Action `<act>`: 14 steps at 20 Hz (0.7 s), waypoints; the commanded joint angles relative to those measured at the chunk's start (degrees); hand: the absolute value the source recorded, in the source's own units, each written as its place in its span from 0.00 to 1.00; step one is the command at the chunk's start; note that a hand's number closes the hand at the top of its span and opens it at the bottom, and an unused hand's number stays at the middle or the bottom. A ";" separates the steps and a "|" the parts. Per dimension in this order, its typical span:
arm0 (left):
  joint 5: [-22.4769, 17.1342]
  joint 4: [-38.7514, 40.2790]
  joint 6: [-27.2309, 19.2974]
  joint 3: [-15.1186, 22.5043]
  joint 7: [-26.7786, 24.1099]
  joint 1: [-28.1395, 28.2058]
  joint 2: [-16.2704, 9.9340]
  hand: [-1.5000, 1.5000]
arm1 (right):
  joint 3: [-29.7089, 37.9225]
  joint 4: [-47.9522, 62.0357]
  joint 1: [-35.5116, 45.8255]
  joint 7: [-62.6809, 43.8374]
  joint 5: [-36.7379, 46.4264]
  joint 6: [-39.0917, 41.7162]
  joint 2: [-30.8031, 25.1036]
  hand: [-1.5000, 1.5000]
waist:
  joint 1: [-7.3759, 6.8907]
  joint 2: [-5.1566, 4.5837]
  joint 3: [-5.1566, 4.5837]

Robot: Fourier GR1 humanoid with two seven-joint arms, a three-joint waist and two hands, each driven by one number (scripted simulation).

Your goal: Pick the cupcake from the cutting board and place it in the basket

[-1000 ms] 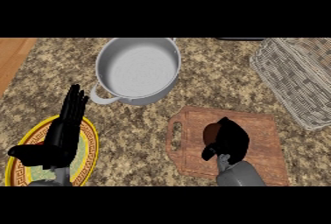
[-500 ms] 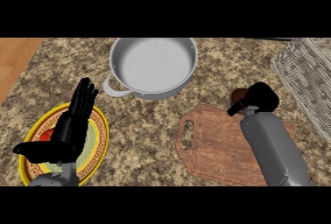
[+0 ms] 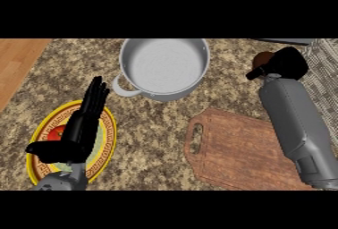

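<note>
Cupcake (image 3: 263, 58) sits in my right hand (image 3: 285, 64), fingers curled round it so that only its brown top peeks out at the hand's left side; it hangs above the counter (image 3: 152, 120), past the far corner of the cutting board (image 3: 247, 150) and just beside the wire basket (image 3: 323, 62) at the right edge. I judge it light and soft, easy to crush and crumbly, with a top that could smear, so the hold belongs low on the sides, around the base, and I should not squeeze any tighter than I am. How much of the base my fingers cover I cannot see.

My left hand (image 3: 76, 129) rests open, fingers straight up, over the yellow plate (image 3: 105, 134) at the lower left, well apart from the work. A grey pot (image 3: 165, 65) stands at the top middle, near my right hand but on the side away from the basket, so I judge it no obstacle. The basket's near rim is what I must clear: it lies between the cupcake and the inside, and only part of the basket shows.
</note>
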State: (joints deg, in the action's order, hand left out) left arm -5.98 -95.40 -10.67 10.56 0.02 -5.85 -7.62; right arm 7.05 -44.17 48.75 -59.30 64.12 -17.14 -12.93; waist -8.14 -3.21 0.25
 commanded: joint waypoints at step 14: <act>-0.04 2.36 -0.52 -2.65 1.21 -3.01 -0.58 0.50 | 7.10 15.63 23.36 -9.38 14.64 -22.16 0.32 1.00 | 2.22 1.00 -0.30</act>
State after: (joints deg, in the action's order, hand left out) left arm -5.83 -93.76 -11.03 9.26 0.37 -6.68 -7.72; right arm 12.21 -32.31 67.14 -59.79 76.68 -35.00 -12.36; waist -6.70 -2.26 -0.03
